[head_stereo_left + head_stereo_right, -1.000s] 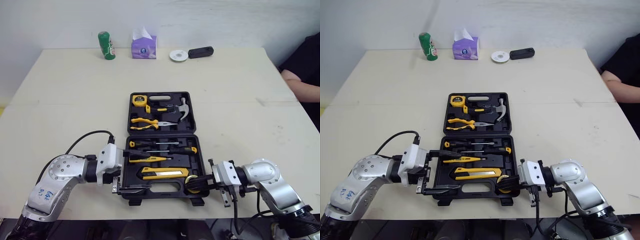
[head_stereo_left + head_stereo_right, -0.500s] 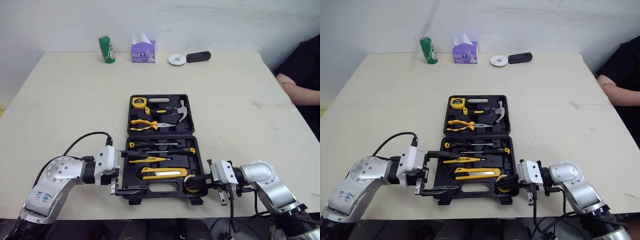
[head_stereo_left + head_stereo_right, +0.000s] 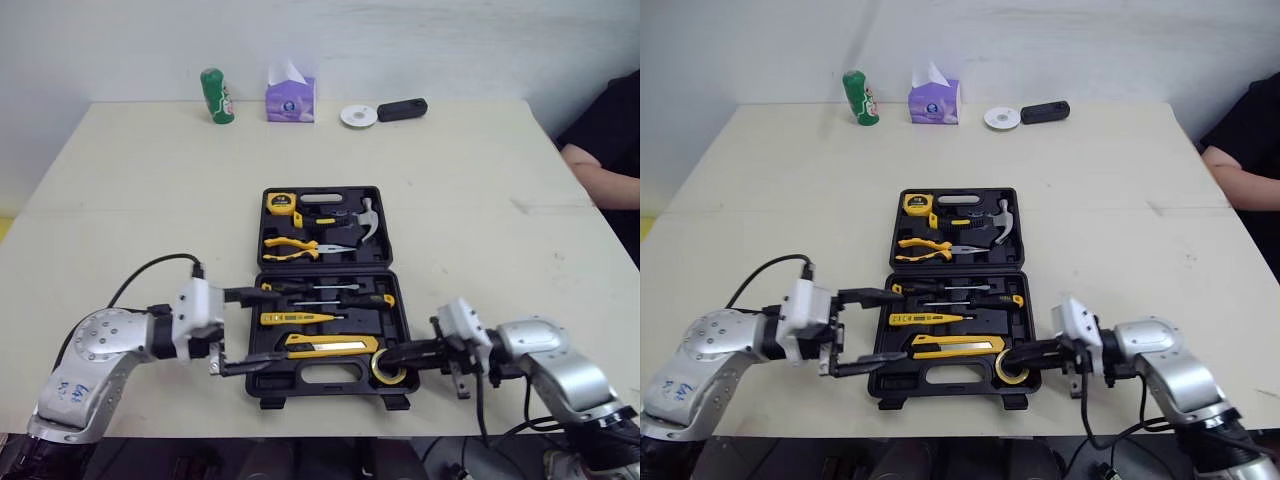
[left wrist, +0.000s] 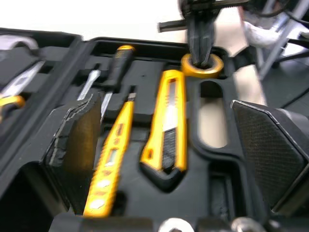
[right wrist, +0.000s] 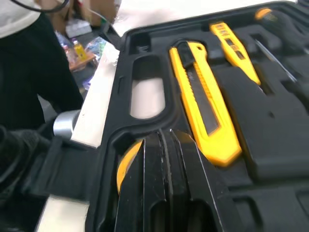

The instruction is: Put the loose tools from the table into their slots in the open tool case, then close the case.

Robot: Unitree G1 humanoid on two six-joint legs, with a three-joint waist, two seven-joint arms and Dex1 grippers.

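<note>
The black moulded tool case lies open on the pale surface near me. Its far half holds a tape measure, pliers and a hammer; the near half holds screwdrivers and a yellow knife. My right gripper has its jaws shut at a yellow tape roll in the near right corner. My left gripper has its jaws released at the near left corner.

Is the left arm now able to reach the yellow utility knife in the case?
Probably yes. The open left claw faces the utility knife, which lies uncovered just ahead of it. The shut right claw is at the tape roll beyond the knife's far end, out of the way.
</note>
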